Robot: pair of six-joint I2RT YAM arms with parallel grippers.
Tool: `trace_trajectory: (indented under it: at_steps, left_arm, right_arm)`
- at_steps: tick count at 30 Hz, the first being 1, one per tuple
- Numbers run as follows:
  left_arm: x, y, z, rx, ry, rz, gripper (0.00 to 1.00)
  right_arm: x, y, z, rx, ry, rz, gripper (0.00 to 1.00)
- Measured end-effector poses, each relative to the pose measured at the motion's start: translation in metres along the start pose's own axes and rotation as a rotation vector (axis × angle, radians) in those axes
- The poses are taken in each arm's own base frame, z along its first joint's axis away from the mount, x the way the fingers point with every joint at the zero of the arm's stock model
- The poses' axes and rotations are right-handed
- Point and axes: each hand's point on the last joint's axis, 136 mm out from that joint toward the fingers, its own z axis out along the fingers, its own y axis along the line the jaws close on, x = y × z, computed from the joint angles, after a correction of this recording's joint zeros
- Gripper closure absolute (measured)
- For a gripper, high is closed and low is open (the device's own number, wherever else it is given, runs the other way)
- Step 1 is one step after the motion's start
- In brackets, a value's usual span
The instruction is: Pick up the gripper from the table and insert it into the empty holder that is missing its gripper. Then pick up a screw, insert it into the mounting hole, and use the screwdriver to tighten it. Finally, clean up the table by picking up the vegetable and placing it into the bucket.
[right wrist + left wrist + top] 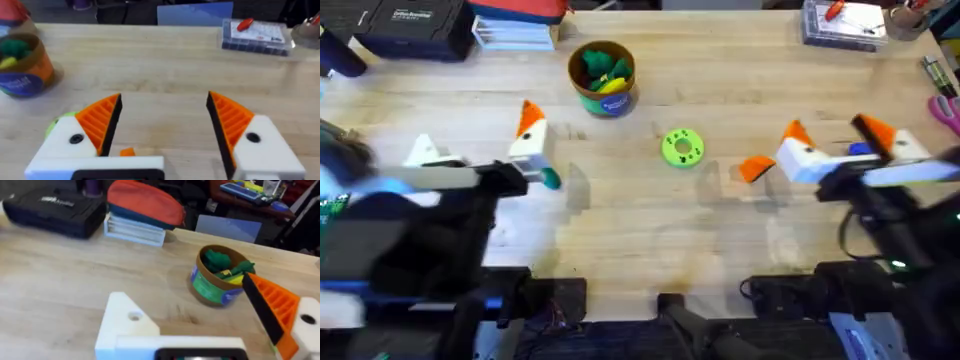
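Note:
The loose orange gripper (755, 168) lies on the table just left of my right gripper (832, 130), and a sliver of it (127, 151) shows low between that gripper's fingers. My right gripper (164, 95) is open, with an orange ribbed pad on each finger. My left gripper (475, 142) is open too. One of its fingers is the bare white holder (125, 322) with a screw hole. The other finger carries an orange pad (277, 307). The bucket (603, 78) stands at the back with green and yellow toy pieces inside. The green vegetable lies just beside my left gripper's orange-padded finger, partly hidden by it. A blue bit (860, 148) under my right gripper may be the screwdriver.
A bright green disc with holes (682, 147) sits mid-table. Pink-handled scissors (945, 110) lie at the right edge. A clear box (257, 35) is at the back right. A black case (55, 212) and a stack topped in red (142, 205) are at the back left.

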Motion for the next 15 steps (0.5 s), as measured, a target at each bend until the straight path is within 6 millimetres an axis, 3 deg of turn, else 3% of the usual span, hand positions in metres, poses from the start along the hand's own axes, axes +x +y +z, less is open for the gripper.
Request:
trace_trajectory:
  at_steps: [5, 9, 15]
  left_arm:
    - [-0.025, -0.003, -0.030, -0.046, 0.159, -0.075, 0.015]
    - [-0.042, -0.006, -0.045, -0.072, 0.271, -0.062, 0.015]
    - [-0.035, -0.011, -0.041, -0.062, 0.374, -0.060, 0.016]
  right_arm:
    - [-0.047, 0.001, -0.029, 0.000, 0.015, 0.001, 0.007]
    - [-0.070, 0.002, -0.040, 0.000, 0.025, 0.001, 0.007]
    - [-0.068, 0.002, -0.038, 0.001, 0.050, 0.010, 0.007]
